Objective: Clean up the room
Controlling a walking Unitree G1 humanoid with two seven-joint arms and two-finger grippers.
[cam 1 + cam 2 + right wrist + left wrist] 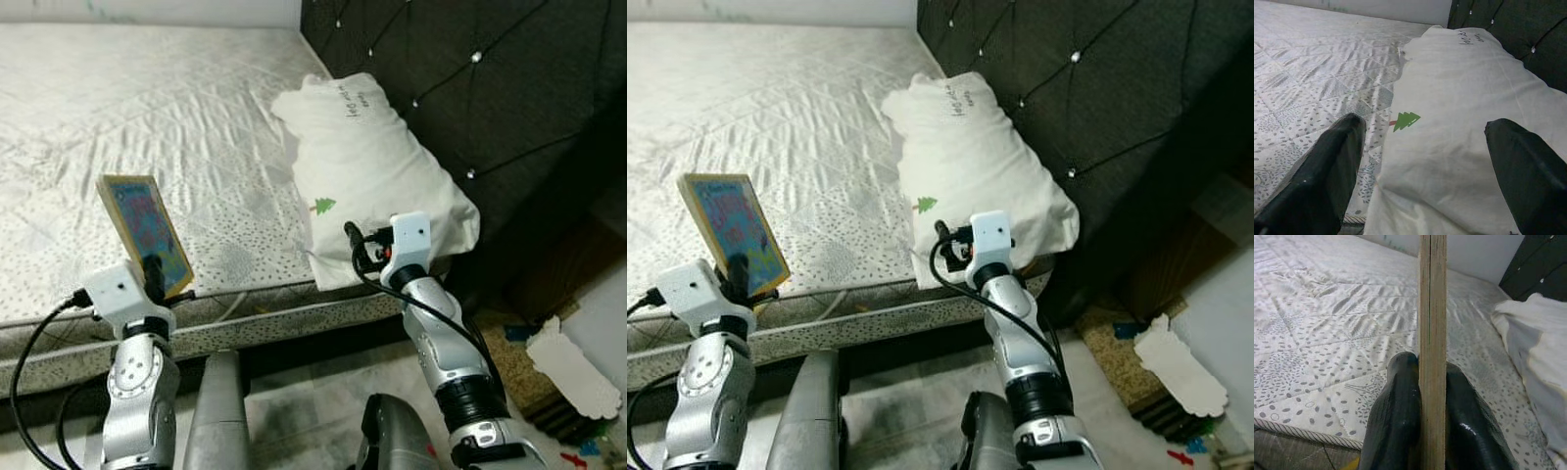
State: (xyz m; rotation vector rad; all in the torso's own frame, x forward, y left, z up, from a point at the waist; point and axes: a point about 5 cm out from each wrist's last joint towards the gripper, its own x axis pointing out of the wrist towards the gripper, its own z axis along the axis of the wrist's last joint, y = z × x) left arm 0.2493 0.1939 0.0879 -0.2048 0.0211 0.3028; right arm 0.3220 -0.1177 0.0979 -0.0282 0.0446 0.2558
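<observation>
Left gripper [1432,396]: clamped on the lower edge of a thin wooden board [144,232], one black finger on each face — held upright and tilted, above the near edge of the mattress [127,117] on the left.
Board: colourful picture on the face turned to the right, plain wood edge and back; edge-on between the fingers in the left wrist view.
Right gripper [1425,171]: fingers spread wide, low over the near end of the pillow [367,176] — one finger [1327,166] over the mattress beside it, the other [1530,176] over the pillow's right part.
Pillow: white, small green tree print and handwriting on it, lying on the mattress's right side against the dark tufted headboard [470,78].
Mattress: pale, quilted, dotted pattern near its edge.
Floor at right: white scalloped card [573,372] near the bed's corner.
</observation>
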